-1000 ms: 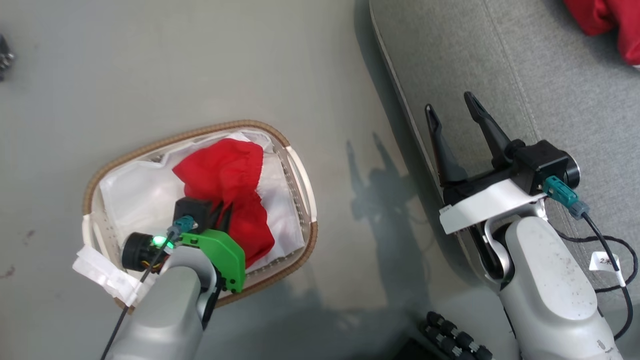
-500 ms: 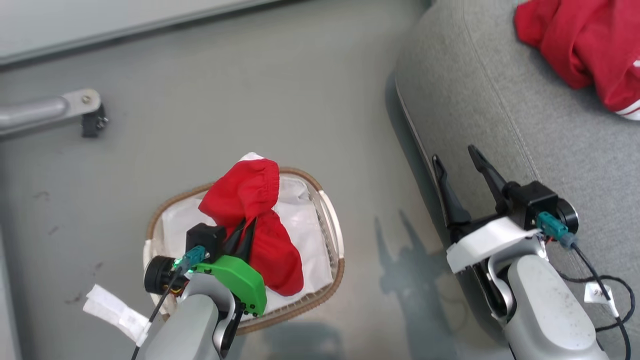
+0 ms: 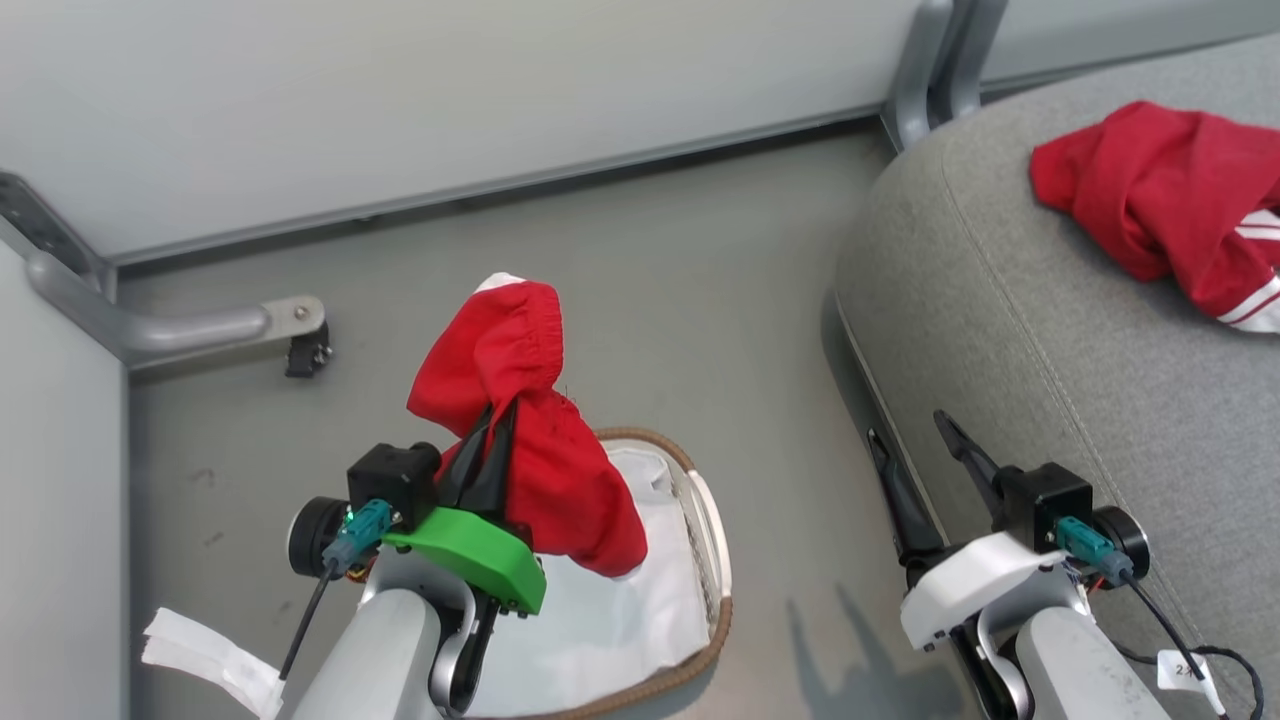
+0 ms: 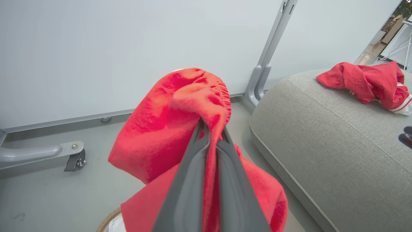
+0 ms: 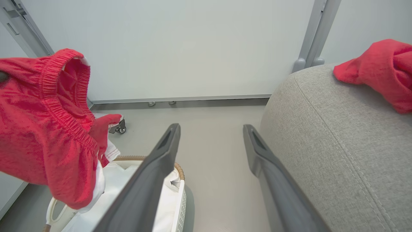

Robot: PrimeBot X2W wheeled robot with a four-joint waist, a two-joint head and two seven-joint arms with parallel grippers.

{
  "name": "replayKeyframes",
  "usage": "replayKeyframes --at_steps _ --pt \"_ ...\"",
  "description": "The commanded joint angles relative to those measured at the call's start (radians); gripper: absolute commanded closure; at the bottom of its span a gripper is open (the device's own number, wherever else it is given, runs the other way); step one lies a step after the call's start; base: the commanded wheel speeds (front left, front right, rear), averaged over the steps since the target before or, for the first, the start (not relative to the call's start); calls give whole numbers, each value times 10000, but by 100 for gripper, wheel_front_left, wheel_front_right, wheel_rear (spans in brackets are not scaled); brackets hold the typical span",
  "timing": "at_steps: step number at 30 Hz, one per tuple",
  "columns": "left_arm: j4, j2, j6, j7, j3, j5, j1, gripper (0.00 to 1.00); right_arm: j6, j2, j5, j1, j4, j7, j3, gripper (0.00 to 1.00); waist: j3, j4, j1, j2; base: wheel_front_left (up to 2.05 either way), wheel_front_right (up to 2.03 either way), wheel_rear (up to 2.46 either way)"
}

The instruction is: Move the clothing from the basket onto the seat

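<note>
Looks like a staged test bay rather than a lived-in home: pale partition panels [image 3: 400, 100] on grey metal posts [image 3: 925, 70], a bracing leg [image 3: 200, 327] ending in a small castor [image 3: 305, 357], smooth grey floor [image 3: 650, 300], with domestic props set in, namely a grey upholstered seat [image 3: 1000, 330] and a cloth-lined woven basket [image 3: 648, 439].

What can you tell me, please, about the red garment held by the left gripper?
The red garment is soft matte fabric with a gathered elastic waistband at its top, a bit of white showing there. It hangs crumpled, pinched mid-body between the shut fingers of the left gripper, raised above the basket, its lower end over the white liner.
</note>
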Motion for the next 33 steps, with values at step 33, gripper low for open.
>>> replayKeyframes --at_steps 33 --pt "-2563 -2 161 -3 -633 -263 213 100 -10 -38 570 -983 -62 -1 4625 0 -1296 1040 1 0 0 0 0"
